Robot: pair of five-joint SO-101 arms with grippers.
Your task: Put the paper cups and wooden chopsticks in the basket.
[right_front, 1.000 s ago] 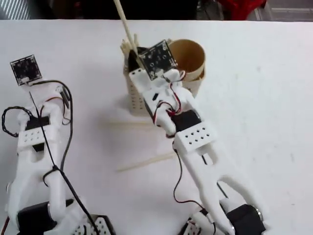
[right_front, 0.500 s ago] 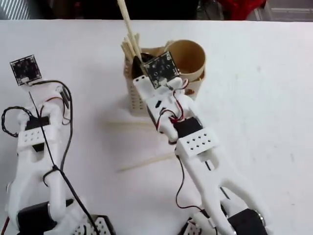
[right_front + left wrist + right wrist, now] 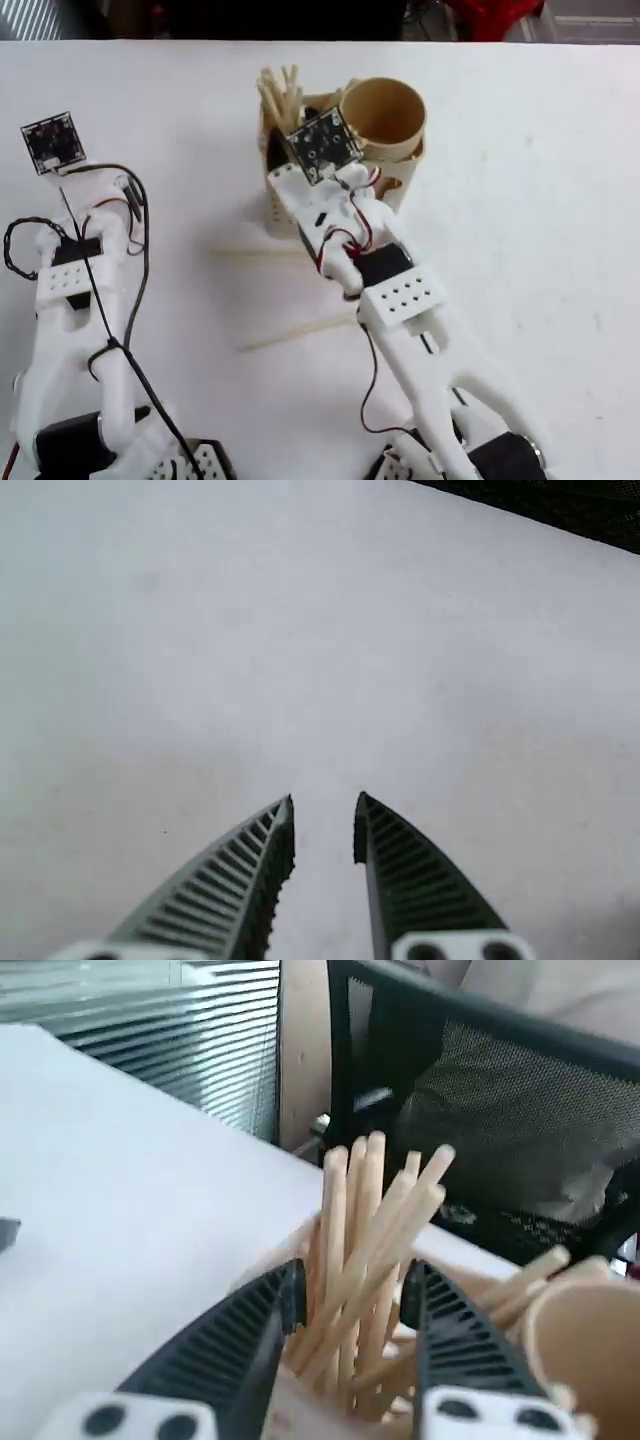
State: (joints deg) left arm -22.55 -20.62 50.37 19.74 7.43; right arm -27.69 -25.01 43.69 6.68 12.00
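Observation:
A cream perforated basket (image 3: 279,207) stands at the table's far middle. Stacked tan paper cups (image 3: 383,120) sit in it, and a bundle of wooden chopsticks (image 3: 279,94) stands upright in its left part. My right gripper (image 3: 350,1288) hangs over the basket, open, its two fingers on either side of the chopstick bundle (image 3: 372,1230), with a paper cup (image 3: 590,1345) just beside it. Two loose chopsticks lie on the table: one (image 3: 262,252) just in front of the basket, another (image 3: 300,331) nearer, slanted. My left gripper (image 3: 324,802) hovers over bare table, jaws slightly apart and empty.
The left arm (image 3: 75,280) stays along the table's left side, far from the basket. The right arm (image 3: 400,300) crosses the middle, over the end of the nearer loose chopstick. A black mesh chair (image 3: 500,1130) stands beyond the table's far edge.
The long chopstick that stuck up high above the basket has dropped down into it among the others. The right wrist has shifted slightly. The left arm has not moved.

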